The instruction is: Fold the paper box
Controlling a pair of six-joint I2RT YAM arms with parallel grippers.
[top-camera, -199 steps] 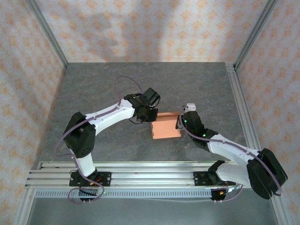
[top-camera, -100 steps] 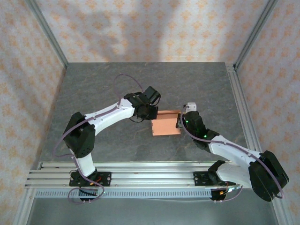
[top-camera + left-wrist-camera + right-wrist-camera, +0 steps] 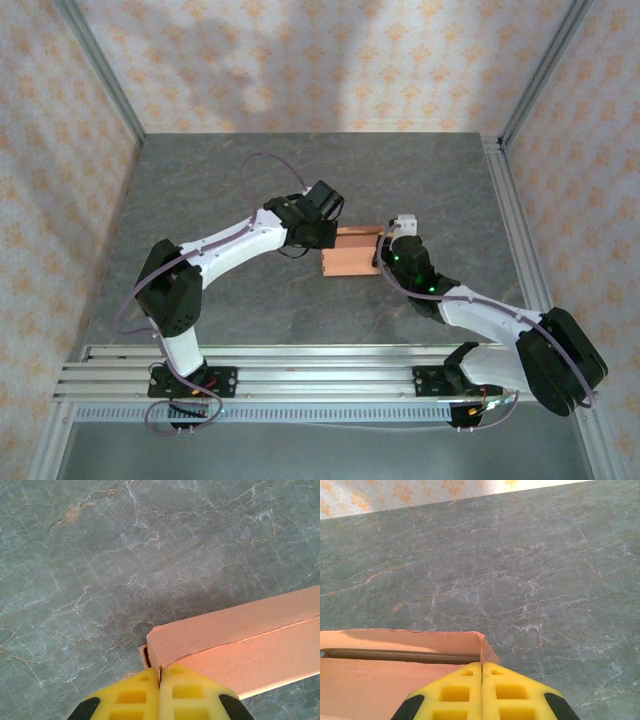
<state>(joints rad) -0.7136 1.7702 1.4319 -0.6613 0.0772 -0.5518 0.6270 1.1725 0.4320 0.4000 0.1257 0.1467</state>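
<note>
The paper box (image 3: pixel 350 256) is a salmon-pink card shape held between the two arms over the middle of the grey table. My left gripper (image 3: pixel 323 243) is shut on its left end. In the left wrist view the yellow fingertips (image 3: pixel 135 695) pinch a thin card edge where a folded panel of the box (image 3: pixel 240 635) meets them. My right gripper (image 3: pixel 381 253) is shut on the box's right end. In the right wrist view a vertical corner edge of the box (image 3: pixel 395 675) runs into the closed yellow pads (image 3: pixel 510 692), and an upright wall rises behind a flat panel.
The grey marbled table (image 3: pixel 220 180) stretches bare to the left and towards the back wall. An aluminium rail (image 3: pixel 300 372) carrying the arm bases lines the near edge. Metal frame posts (image 3: pixel 515 230) and patterned walls close in the sides.
Both grippers have carried the box a little away from the bases. Its visible top face has become narrower. Both grips have stayed shut.
</note>
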